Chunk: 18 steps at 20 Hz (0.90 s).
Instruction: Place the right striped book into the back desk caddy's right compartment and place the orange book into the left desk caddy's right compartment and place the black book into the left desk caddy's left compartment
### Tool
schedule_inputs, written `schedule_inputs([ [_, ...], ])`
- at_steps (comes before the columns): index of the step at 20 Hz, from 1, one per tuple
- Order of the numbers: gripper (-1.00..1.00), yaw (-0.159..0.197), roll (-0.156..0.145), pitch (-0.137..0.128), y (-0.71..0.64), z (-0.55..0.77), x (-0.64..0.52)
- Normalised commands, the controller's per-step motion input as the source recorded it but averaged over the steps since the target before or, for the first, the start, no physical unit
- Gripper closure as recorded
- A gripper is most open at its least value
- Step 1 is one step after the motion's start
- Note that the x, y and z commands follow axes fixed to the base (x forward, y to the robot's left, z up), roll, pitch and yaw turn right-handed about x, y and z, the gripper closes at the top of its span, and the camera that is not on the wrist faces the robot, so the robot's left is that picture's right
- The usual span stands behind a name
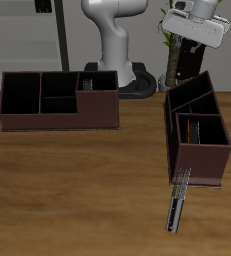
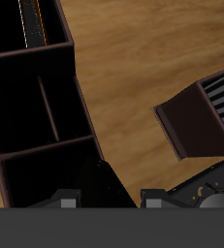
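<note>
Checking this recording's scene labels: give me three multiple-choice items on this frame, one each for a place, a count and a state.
1. Where is the black book?
A. On the table, near its front edge, in front of the left desk caddy
B. Inside the back desk caddy
C. Held in the hand

2. How many desk caddies stand on the table?
A. One
B. Two
C. Four

3. How is the hand placed?
A. Resting on the table
B. Down inside the back desk caddy
C. Raised in the air at the table's back

Answers:
1. A: the black book lies flat on the table, just in front of the left desk caddy.
2. B: only that caddy and the back desk caddy show.
3. C: the hand hangs well above both caddies and touches neither.
</note>
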Motion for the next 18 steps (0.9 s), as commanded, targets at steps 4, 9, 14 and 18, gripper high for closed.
schedule_inputs([
  [4,1.0,0.005,0.046,0.039,0.24,-0.28,0.03],
  [9,1.0,0.018,0.061,0.023,0.2,-0.22,-0.07],
  [14,1.0,0.013,0.024,0.019,0.0,-0.1,0.17],
  [18,1.0,0.005,0.013,-0.003,0.02,-0.12,0.05],
])
